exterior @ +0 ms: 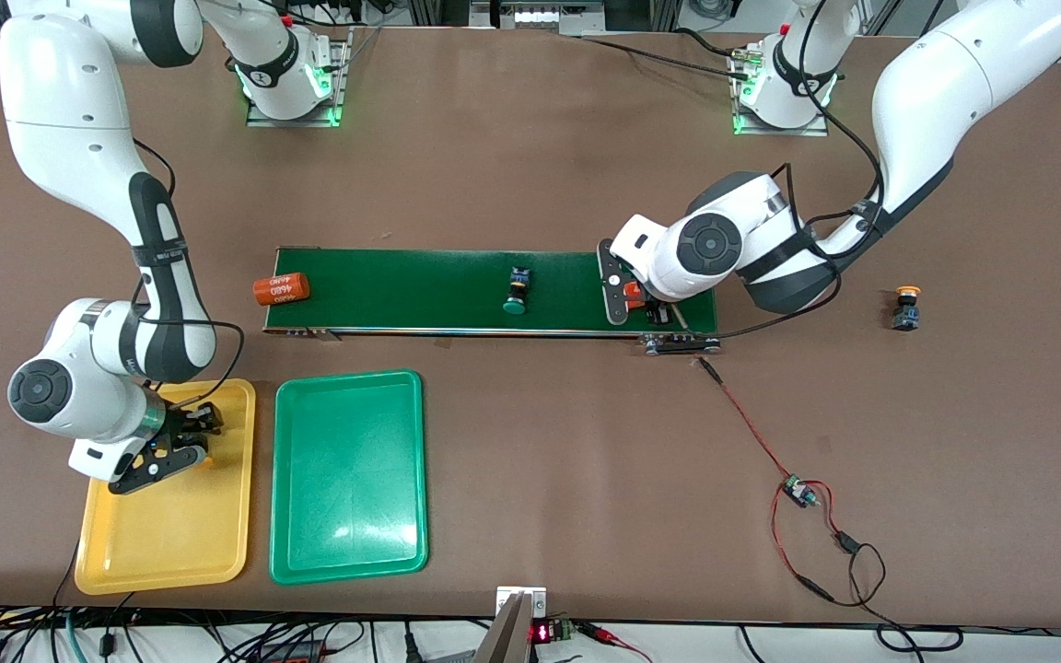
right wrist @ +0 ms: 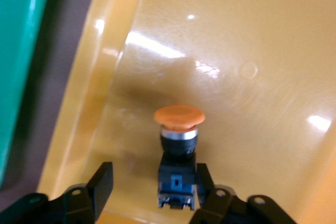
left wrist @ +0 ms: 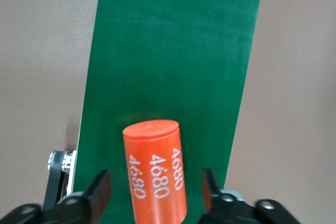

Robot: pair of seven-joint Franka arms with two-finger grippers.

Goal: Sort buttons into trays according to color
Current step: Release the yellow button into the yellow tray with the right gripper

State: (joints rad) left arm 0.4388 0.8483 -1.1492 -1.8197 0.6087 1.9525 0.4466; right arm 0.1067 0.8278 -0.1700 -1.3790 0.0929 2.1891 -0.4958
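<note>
My right gripper [exterior: 190,435] hangs low over the yellow tray [exterior: 162,552], at the tray's end nearest the belt. It is open. In the right wrist view a yellow-orange button [right wrist: 178,145] lies in the yellow tray [right wrist: 252,51] between my open right gripper [right wrist: 152,182]; one finger is right beside its body. A green button [exterior: 517,293] lies on the middle of the belt. Another yellow-orange button [exterior: 905,308] stands on the table at the left arm's end. My left gripper [exterior: 638,304] is open around an orange "4680" cylinder [left wrist: 156,171]. The green tray [exterior: 346,479] holds nothing.
The dark-green conveyor belt [exterior: 420,281] runs across the table's middle. A second orange "4680" cylinder [exterior: 281,289] lies on the belt's end toward the right arm. A red-and-black cable with a small board [exterior: 798,493] trails nearer the front camera.
</note>
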